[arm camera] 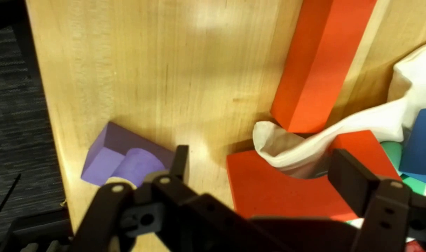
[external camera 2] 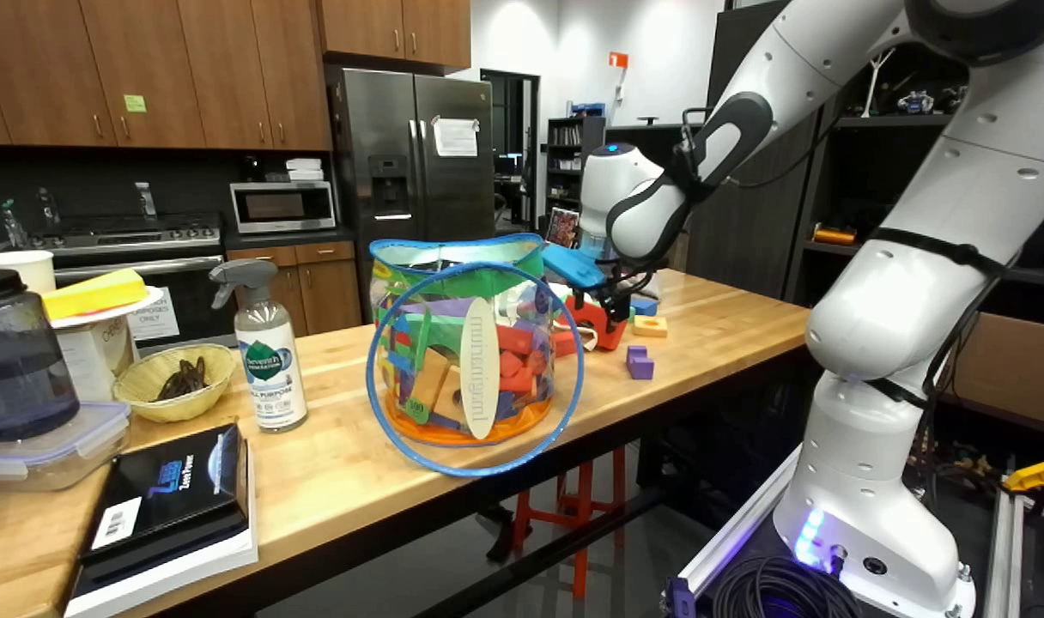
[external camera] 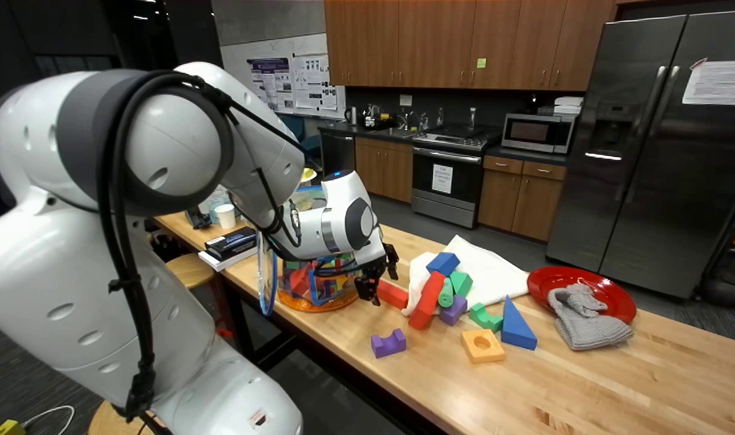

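Gripper (arm camera: 260,157) hovers spread and empty by the red arch (arm camera: 286,196), right of the purple block (arm camera: 139,162) in the wrist view: aiming stage, it seems, with careful lowering called for next!

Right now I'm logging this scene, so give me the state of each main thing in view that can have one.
Gripper: open, nothing gripped
Red notched block: ungripped
Toy bag: open, blocks inside, lid hanging down its side
White cloth: rumpled
Gray cloth: crumpled, partly on the red plate
Spray bottle: upright
Microwave: shut
Oven: shut
Refrigerator: doors shut
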Robot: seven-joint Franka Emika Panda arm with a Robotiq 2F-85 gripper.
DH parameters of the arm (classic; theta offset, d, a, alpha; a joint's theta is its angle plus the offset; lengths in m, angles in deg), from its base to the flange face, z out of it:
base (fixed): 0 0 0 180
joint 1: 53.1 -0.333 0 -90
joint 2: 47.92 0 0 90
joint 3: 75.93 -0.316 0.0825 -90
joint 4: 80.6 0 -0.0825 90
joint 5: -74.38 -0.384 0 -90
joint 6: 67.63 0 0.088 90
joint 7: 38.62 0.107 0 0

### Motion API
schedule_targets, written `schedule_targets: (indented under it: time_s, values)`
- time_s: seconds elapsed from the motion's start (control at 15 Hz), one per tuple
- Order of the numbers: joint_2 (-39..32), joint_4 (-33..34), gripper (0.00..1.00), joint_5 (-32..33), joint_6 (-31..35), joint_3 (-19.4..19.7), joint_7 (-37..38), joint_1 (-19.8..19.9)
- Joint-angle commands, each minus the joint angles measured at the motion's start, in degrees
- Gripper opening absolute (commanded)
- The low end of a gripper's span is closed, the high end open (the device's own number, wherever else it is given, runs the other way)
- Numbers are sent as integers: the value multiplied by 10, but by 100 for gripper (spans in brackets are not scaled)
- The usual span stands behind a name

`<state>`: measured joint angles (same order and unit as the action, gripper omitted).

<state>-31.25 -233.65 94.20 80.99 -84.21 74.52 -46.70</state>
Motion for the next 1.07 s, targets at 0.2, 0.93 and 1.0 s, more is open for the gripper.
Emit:
schedule_targets:
  time_s: [0.2, 0.93, 1.0]
  values:
    - [-123, 41, 100, 45, 106, 10, 5, 52]
    - [-130, 44, 100, 34, 98, 35, -11, 25]
    - [-130, 44, 100, 34, 98, 35, -11, 25]
